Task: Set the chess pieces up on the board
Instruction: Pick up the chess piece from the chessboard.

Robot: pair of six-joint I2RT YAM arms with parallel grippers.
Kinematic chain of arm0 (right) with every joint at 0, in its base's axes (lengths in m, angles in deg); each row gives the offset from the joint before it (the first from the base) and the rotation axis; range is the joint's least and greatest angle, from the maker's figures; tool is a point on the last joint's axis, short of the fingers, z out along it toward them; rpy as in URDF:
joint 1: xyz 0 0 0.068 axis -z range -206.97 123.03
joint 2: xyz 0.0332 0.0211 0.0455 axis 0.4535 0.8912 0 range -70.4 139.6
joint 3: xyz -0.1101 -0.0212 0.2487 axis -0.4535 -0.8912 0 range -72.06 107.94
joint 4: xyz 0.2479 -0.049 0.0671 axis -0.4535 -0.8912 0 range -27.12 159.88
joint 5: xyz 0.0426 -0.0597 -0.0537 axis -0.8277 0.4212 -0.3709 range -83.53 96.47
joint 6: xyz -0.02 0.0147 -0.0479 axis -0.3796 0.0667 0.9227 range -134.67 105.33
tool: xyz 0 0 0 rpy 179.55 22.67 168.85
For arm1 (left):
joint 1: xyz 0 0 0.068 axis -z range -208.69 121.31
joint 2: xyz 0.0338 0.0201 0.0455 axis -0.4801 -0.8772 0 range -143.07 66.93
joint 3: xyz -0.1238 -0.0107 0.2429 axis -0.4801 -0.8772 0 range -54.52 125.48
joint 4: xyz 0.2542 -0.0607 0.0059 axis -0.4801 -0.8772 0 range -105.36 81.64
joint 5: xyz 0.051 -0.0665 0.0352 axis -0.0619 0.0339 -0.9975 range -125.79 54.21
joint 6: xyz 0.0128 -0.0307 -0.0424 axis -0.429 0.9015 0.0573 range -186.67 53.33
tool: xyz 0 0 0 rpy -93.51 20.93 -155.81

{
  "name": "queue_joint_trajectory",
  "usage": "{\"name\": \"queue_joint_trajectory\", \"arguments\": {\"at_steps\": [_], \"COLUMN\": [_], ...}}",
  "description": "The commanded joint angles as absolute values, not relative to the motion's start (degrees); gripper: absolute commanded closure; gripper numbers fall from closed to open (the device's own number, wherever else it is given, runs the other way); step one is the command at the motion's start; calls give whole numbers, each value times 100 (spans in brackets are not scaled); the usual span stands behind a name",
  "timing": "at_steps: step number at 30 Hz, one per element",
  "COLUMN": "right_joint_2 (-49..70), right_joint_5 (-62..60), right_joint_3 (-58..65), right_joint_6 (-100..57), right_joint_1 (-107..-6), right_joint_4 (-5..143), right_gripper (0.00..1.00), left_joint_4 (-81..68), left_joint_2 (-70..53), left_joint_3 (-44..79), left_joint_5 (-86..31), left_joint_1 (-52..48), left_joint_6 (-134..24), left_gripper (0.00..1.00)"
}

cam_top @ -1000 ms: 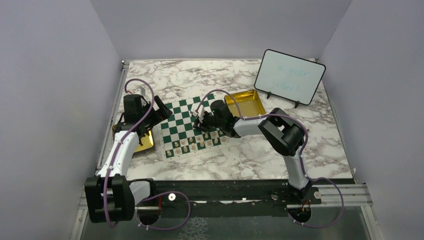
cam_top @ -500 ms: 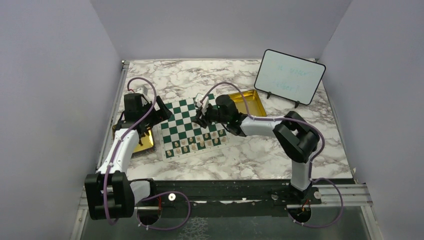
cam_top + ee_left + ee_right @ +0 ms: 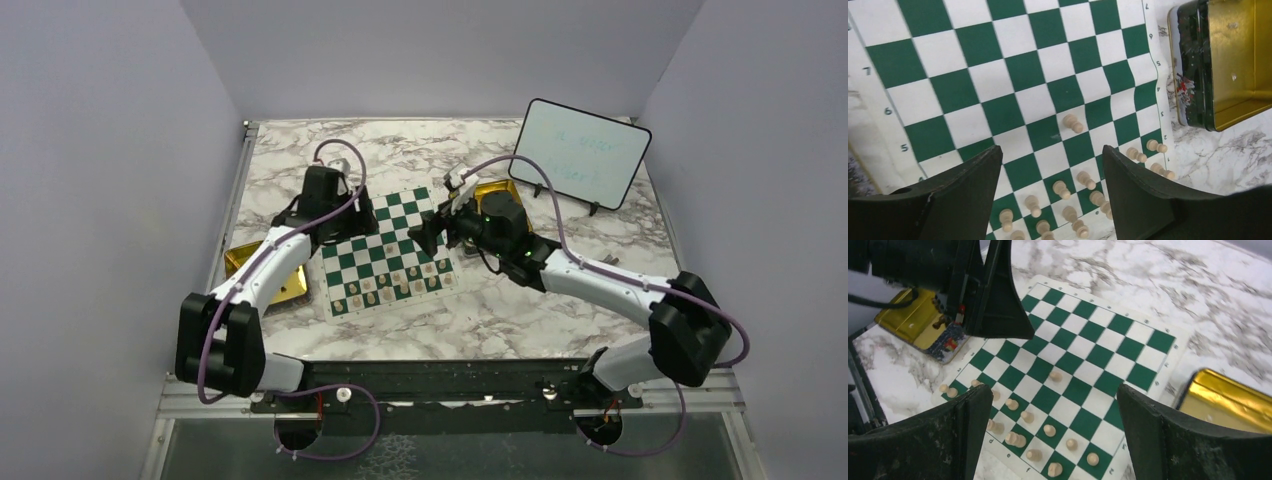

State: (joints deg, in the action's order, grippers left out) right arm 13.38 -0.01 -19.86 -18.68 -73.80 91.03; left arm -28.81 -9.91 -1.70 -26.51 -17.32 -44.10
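As the left gripper [image 3: 1050, 155] and right gripper [image 3: 1055, 395] hang released and empty above the green-and-white checkered chess mat [image 3: 978, 45] at mid-bench, centre your jaws over the lone small cream chess piece [image 3: 1061, 189] at mid-board before clenching.

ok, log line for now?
left tool: open, empty, over board | right tool: open, empty | chess pieces: near rows, one alone mid-board

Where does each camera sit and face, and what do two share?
Top external: above and behind, looking down on the board; left arm, right arm show.
Left wrist: over the board, facing down; left claw open.
Right wrist: over it, facing the left claw; right claw open.
Shared: both wrists see one lone chess piece.
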Motion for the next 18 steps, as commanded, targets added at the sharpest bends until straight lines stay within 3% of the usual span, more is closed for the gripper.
{"name": "queue_joint_trajectory", "arguments": {"at_steps": [1,11,18], "right_joint_2": [783,-55,-397], "right_joint_5": [1346,2646,2844], "right_joint_3": [-1931,-2629,-2899], "right_joint_6": [-2805,-3333,-3256], "right_joint_1": [-7417,-7417,-7417], "right_joint_4": [7766,7136,7100], "right_gripper": [0,0,0], "left_joint_4": [-2908,-2748,-2776], "left_joint_2": [-1477,-2464,-2755], "left_joint_3": [301,781,830], "left_joint_5": [-3666,-4579,-4733], "left_joint_1": [-1016,-121,-13], "left_joint_6": [-4278,-4061,-3978], "left_gripper": [28,50,54]}}
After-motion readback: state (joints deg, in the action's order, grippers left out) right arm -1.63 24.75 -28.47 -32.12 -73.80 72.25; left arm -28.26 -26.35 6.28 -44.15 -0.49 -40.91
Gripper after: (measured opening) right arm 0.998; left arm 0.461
